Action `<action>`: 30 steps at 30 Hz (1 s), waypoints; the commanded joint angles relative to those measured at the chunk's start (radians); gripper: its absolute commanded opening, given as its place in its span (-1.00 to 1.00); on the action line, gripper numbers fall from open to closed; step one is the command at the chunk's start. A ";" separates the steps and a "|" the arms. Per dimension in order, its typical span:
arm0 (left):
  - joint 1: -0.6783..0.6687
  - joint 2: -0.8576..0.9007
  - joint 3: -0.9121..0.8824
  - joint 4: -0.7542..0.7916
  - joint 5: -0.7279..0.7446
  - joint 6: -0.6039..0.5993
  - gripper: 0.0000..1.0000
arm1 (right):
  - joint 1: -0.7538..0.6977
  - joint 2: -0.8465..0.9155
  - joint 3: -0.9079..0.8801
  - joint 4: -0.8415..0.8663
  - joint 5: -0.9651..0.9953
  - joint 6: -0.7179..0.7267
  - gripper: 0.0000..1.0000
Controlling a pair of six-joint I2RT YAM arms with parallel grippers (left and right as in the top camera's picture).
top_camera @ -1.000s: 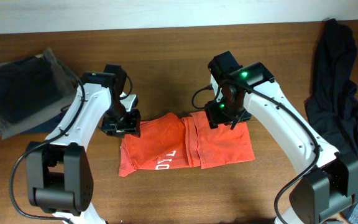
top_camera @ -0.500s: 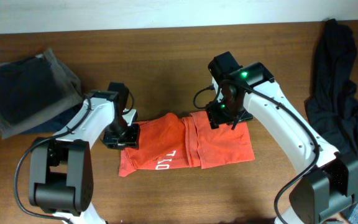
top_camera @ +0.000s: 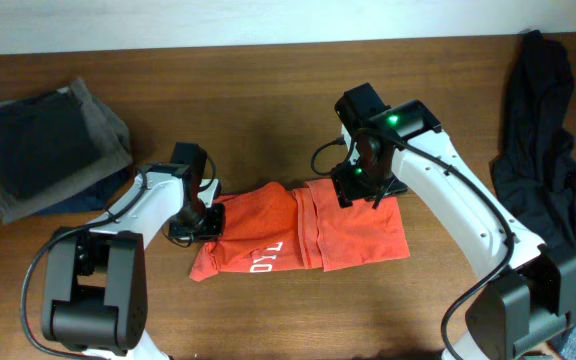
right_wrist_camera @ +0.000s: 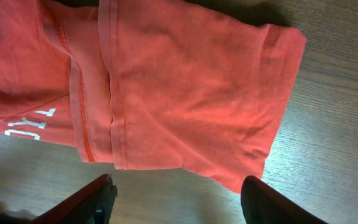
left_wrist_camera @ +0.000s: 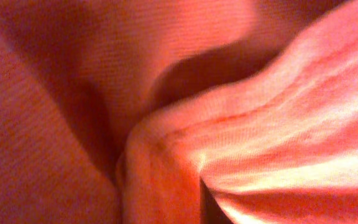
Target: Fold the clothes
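The red-orange T-shirt (top_camera: 313, 232) lies partly folded on the wooden table (top_camera: 268, 90), with white lettering (top_camera: 268, 258) near its front edge. My left gripper (top_camera: 196, 222) is down on the shirt's left edge. Bunched red cloth (left_wrist_camera: 229, 118) fills the left wrist view and hides the fingers; a fold gathers at the bottom middle, so the gripper looks shut on the shirt. My right gripper (top_camera: 363, 185) hovers open over the shirt's far edge. In its wrist view the shirt (right_wrist_camera: 166, 87) lies flat beyond the fingertips (right_wrist_camera: 101, 196), with bare wood between them.
A limp black garment (top_camera: 543, 150) sprawls along the table's right side. A stack of folded dark and grey clothes (top_camera: 43, 145) sits at the far left. Bare wood lies behind and in front of the shirt.
My left gripper slid down and in onto the shirt's left edge and closed on it, puckering the cloth there. The right gripper has barely moved and stays open.
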 commanded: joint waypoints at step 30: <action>0.270 -0.079 0.375 -0.285 0.499 0.038 -0.99 | -0.277 -0.002 -0.040 -0.041 0.087 -0.083 0.52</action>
